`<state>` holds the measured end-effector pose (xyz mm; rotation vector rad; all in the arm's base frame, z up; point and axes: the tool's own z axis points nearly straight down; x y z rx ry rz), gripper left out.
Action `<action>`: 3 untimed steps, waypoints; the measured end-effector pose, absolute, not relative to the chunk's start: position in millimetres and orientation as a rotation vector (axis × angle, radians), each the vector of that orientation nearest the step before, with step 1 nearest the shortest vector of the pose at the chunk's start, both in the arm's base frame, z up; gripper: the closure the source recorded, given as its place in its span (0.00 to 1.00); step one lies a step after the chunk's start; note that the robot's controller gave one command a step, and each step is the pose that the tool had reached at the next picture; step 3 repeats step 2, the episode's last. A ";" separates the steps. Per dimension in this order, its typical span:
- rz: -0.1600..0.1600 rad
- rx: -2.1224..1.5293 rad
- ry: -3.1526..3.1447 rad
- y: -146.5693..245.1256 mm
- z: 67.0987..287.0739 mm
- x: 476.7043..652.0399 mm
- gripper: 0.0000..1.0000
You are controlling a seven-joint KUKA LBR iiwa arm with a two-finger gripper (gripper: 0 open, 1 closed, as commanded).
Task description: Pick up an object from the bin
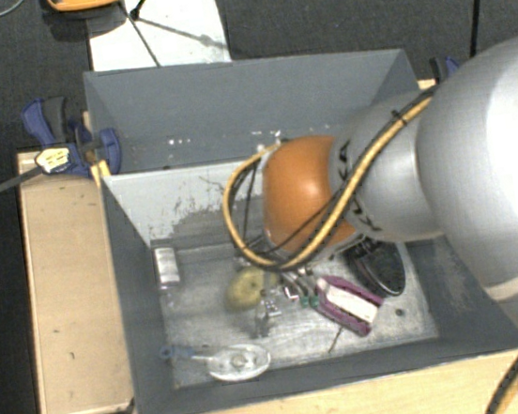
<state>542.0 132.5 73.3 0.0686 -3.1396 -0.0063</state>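
**Gripper low in the bin, close beside a pale yellow lump**

The arm [465,155] comes in from the right as a thick silver-grey link that crosses above the bin's right wall and slopes down and leftward into the grey metal bin [141,302]. At its end sits the rounded orange cover [297,194], directly above the pale yellow lump [244,290] and a little to its right. Yellow and black cables [236,206] loop out from the cover's left side and curl back under it, hanging just over the lump. Below the cover the wrist points steeply downward, and the gripper [273,311] reaches nearly to the bin floor.

The gripper's metal tip stands just right of the pale yellow lump and slightly nearer the camera. Whether it touches the lump cannot be told, and how wide its jaws stand cannot be made out, since cover and cables hide much of it. Nothing can be seen held in it.

The lump, a small roundish thing, lies near the middle of the floor. Right of it, beyond the gripper, lies a purple-and-white oblong thing [350,304], tilted. Farther right again, partly under the arm, is a black round thing [387,272]. Towards the camera from the lump rests a clear plastic piece [239,361] with a bluish handle [178,352] sticking out leftward. Left of the lump and a little farther from the camera, near the left wall, stands a small silvery block [165,266], well apart. A thin dark stick [336,338] lies below the purple-and-white thing.
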 end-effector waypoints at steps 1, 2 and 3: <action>-0.002 0.057 -3.143 128.7 73.9 543.8 1.00; -0.005 0.051 -3.153 127.5 277.4 557.1 1.00; -0.005 0.051 -3.153 127.5 277.4 557.1 1.00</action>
